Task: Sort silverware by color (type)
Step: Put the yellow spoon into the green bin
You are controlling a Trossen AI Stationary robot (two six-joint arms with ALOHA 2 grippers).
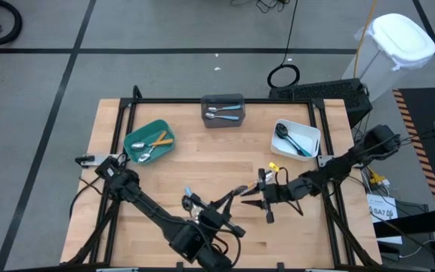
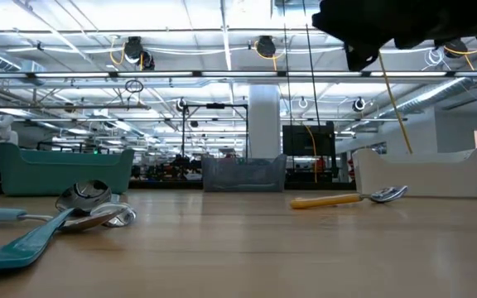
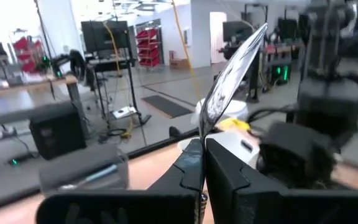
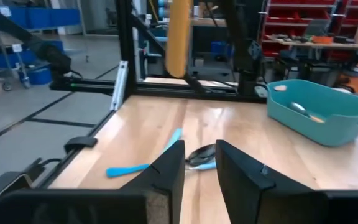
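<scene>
Three bins stand on the wooden table (image 1: pixel 112 227). We place everything from the grey bin (image 1: pixel 223 119) at the far edge: the teal bin (image 1: pixel 131 139) sits to its left and nearer the arms, the white bin (image 1: pixel 313 136) to its right and nearer the arms.

From above we count two blue-handled spoons (image 1: pixel 225 112) in the grey bin and two orange-handled pieces (image 1: pixel 161 140) in the teal one. The white bin holds black-headed pieces (image 1: pixel 291 140) (one for certain, perhaps two).

Two more blue-handled spoons (image 2: pixel 31 236) lie loose on the bare wood, well in front of the grey bin. The high view mostly hides them behind the left arm. The low view shows their heads overlapping.

One yellow-handled spoon (image 2: pixel 342 199) lies flat on the table between the grey bin and the white bin's front. The low view shows its silver head.

The left gripper (image 3: pixel 202 149), in front of the grey bin near mid-table, is clamped on one orange-handled metal piece (image 3: pixel 232 68). That piece sticks up and tilts out past the fingers, which only the left wrist view shows clearly.

The right gripper (image 4: pixel 199 149), just right of the left one, has a clear gap between its fingers and holds nothing we can see.
</scene>
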